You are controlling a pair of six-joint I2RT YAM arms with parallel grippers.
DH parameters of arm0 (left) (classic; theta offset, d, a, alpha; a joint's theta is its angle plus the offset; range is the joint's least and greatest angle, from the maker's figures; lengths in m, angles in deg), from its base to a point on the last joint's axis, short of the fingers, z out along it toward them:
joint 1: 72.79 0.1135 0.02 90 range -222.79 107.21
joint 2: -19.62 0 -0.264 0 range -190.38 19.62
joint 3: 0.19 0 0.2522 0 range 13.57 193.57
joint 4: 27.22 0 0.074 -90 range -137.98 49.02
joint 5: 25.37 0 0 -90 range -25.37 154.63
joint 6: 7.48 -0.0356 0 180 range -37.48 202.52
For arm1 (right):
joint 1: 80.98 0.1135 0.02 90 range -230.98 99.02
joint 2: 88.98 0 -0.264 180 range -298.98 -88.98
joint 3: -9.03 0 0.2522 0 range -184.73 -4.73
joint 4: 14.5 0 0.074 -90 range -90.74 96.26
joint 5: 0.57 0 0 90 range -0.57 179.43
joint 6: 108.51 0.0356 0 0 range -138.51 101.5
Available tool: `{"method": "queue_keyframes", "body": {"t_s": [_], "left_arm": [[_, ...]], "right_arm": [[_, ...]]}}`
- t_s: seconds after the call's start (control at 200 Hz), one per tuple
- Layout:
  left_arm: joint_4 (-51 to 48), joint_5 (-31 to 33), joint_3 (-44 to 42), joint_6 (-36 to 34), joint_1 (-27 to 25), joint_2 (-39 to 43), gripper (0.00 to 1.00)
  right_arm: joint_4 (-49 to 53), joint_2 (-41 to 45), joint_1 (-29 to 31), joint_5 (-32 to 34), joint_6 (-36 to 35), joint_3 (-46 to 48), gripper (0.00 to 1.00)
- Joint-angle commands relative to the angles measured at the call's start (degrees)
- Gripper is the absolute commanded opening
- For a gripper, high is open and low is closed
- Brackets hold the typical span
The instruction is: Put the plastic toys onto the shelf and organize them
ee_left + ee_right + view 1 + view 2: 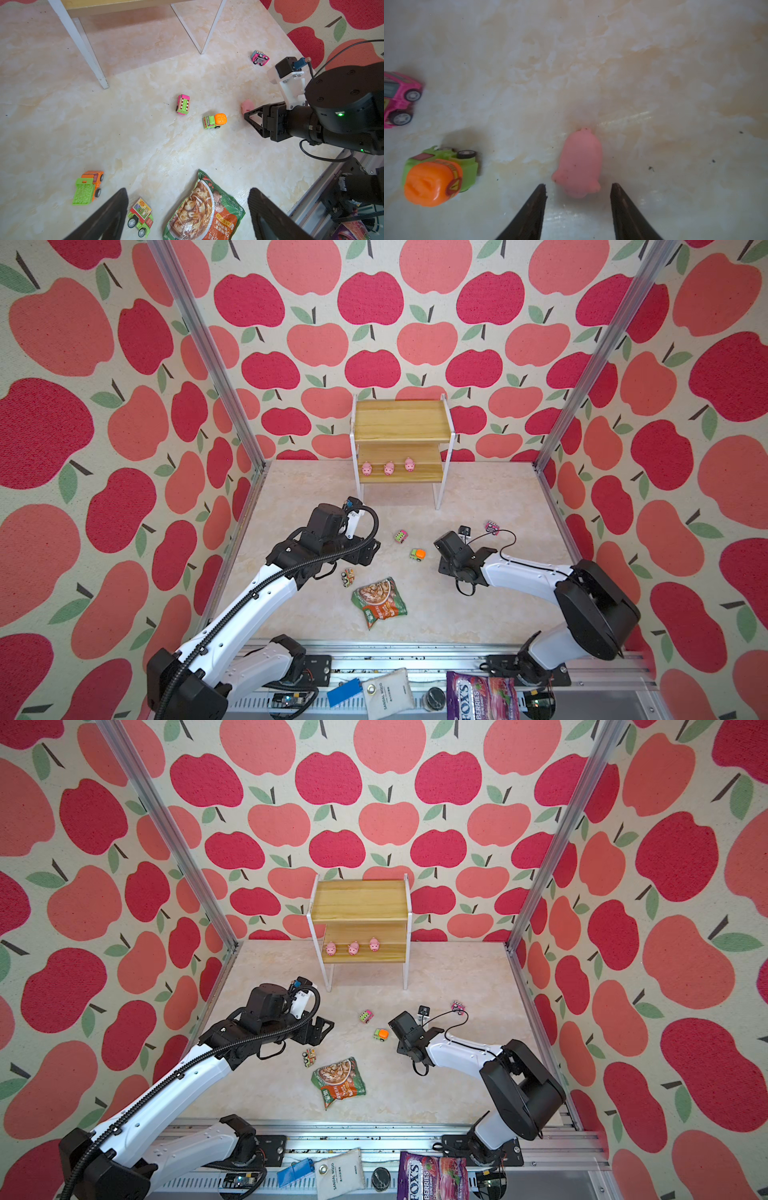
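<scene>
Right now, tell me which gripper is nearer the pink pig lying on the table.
Right. The right gripper sits open right at the pig; the left gripper hangs open well away, near the snack packet.

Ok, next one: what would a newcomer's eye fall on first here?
The loud apple-print walls, then the two-tier wooden shelf at the back with three pink pigs lined along its lower board. Nearer, the right gripper stands open around one end of a fourth pig on the marbled table, with toy trucks and a snack packet scattered close by.
</scene>
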Motion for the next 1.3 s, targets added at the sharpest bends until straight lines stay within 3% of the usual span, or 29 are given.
{"method": "queue_keyframes", "body": {"t_s": [0.0,0.095,0.295,0.585,0.775,0.97,1.146,1.296], "left_arm": [[-0.79,0.74,0.71,-0.67,-0.25,1.08,0.92],[-0.88,1.0,0.79,-0.67,-0.27,1.15,0.92],[-0.97,1.49,0.74,-0.8,-0.33,1.15,0.92],[-0.9,1.18,0.72,-0.85,-0.33,0.43,0.92],[-0.97,1.36,0.73,-0.94,-0.24,0.24,0.92],[-0.95,1.36,0.65,-0.94,-0.27,0.06,0.92],[-0.8,1.11,0.64,-0.94,-0.25,-0.14,0.92],[-0.81,1.19,0.65,-1.0,-0.24,0.12,0.92]], "right_arm": [[-1.17,-3.5,-1.56,-2.39,1.12,-2.6,0.53],[0.55,-6.27,-1.99,-1.53,0.19,-5.16,0.51],[0.05,-8.18,-2.85,-0.3,-4.45,-7.38,0.34],[-6.25,-9.75,-7.16,-4.47,-23.57,-8.25,0.3],[-8.83,-10.48,-10.24,-7.7,-32.52,-8.13,0.34],[-11.21,-7.47,-10.97,-8.39,-38.17,-6.47,0.57],[-19.06,1.48,-10.92,-8.75,-35.56,2.1,0.71],[-32.41,8.94,-8.84,-6.09,-28.79,14.0,0.72]]}}
